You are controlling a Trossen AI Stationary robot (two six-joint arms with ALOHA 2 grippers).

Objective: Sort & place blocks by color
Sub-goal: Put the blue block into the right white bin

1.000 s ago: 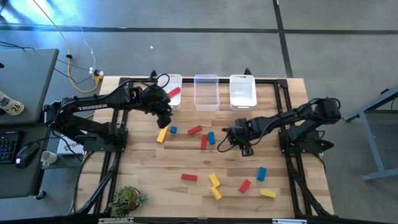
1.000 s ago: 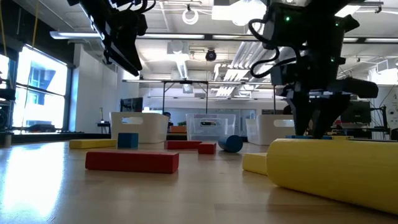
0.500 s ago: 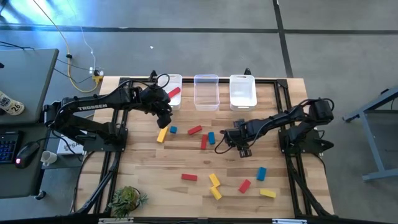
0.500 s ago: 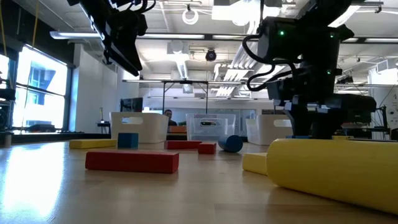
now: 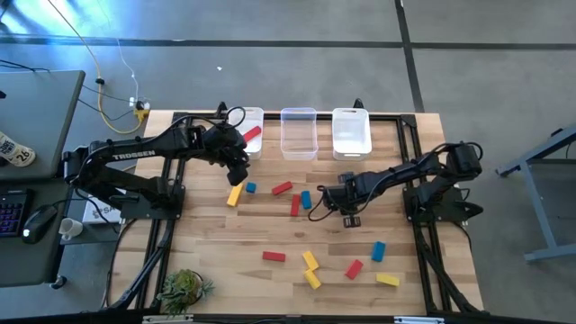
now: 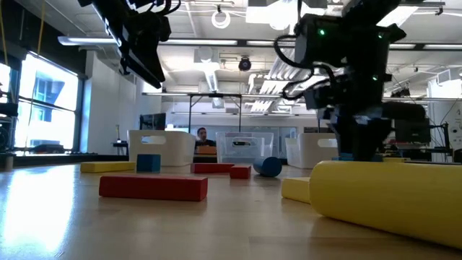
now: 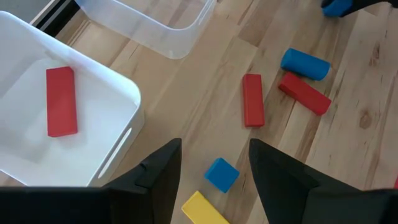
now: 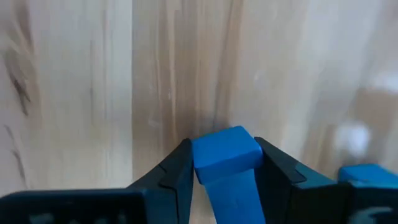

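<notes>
Since the earlier frame: the right hand [image 5: 343, 202] has been carried a little further toward the worktop's middle and closed in; the left arm has not been shifted.
Right hand: pressed onto a blue block [image 8: 225, 155] — its two dark fingers [image 8: 176, 176] are set against the block's sides, low over the bare worktop [image 5: 270, 229].
Left hand [image 7: 213, 163]: held spread above the worktop just beside the left bin [image 7: 118, 93], nothing between its fingers.
Left bin: one red block [image 7: 61, 101] is seen lying flat inside.
Other bins: the middle bin [image 5: 299, 132] and the right bin [image 5: 351, 131] are lined up along the far edge.
Loose blocks near the left hand: a small blue cube [image 7: 222, 174], a yellow block [image 7: 200, 208], two red bars [image 7: 252, 99] and a blue cylinder [image 7: 304, 64] — all lying on the wood.
Near edge: red, yellow and blue blocks [image 5: 311, 266] are scattered well apart from the bins.
</notes>
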